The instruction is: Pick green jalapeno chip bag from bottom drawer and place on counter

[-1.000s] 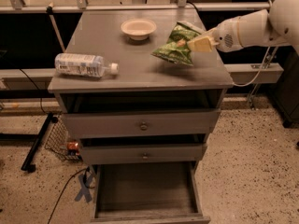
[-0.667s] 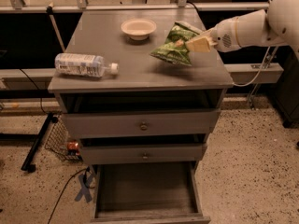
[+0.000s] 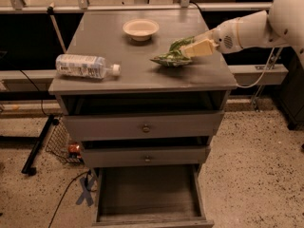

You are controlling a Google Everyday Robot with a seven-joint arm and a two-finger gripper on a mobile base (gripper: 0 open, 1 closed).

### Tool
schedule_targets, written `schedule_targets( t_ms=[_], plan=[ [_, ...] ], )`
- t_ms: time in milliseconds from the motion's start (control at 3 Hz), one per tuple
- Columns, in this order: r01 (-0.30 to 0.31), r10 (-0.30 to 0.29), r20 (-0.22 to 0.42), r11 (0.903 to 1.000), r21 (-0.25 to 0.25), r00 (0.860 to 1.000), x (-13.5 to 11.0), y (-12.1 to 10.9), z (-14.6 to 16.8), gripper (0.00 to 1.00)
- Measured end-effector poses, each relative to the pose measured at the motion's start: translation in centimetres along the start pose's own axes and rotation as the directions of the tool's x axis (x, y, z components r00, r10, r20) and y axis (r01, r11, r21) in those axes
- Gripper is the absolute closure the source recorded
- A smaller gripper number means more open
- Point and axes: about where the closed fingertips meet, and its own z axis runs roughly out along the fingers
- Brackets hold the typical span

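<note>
The green jalapeno chip bag [image 3: 171,57] lies low on the right part of the counter [image 3: 107,39], its underside touching the grey top. My gripper [image 3: 191,50] reaches in from the right on the white arm and is opening at the bag's right end. The bottom drawer [image 3: 149,198] is pulled out at floor level, and its tray shows nothing inside.
A clear plastic bottle [image 3: 86,66] lies on its side at the counter's left front. A pale bowl [image 3: 140,28] stands at the back middle. The two upper drawers [image 3: 145,126] stand slightly ajar. Cables and a wire basket [image 3: 64,146] are on the floor to the left.
The gripper has opened, and the bag has sunk from a tilted, raised pose until it lies nearly flat on the counter. The bottle and bowl have not moved.
</note>
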Motion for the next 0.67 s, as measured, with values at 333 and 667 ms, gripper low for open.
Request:
schedule_targets(
  t_ms=[333,667],
  plan=[
    [0.000,0.000,-0.001,1.0000,-0.005,1.000,0.02,0.13,0.33,0.00],
    [-0.004,0.004,0.002,1.0000,-0.005,1.000,0.26,-0.19,0.31,0.00]
  ],
)
